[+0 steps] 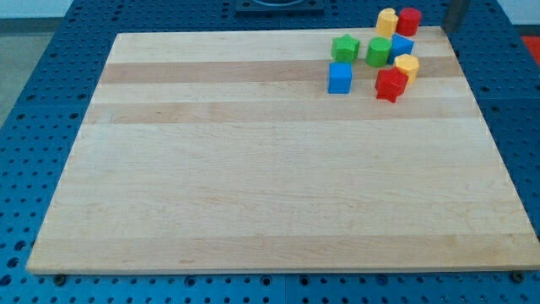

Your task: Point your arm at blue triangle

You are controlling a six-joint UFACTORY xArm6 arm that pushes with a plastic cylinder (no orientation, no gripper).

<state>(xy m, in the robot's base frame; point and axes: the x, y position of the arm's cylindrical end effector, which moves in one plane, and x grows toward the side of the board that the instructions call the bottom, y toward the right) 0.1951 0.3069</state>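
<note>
The blue triangle point(402, 45) lies near the top right of the wooden board point(253, 186), wedged between a green block point(379, 51) and a yellow block point(407, 66). A dark rod enters at the view's top right corner. My tip point(451, 28) rests just off the board's top right corner, to the right of and slightly above the blue triangle, not touching any block.
A green star point(344, 46), a blue cube point(340, 78) and a red star point(391, 84) cluster around the triangle. A yellow block point(386, 21) and a red block point(409, 21) stand at the board's top edge. A blue perforated table point(34, 127) surrounds the board.
</note>
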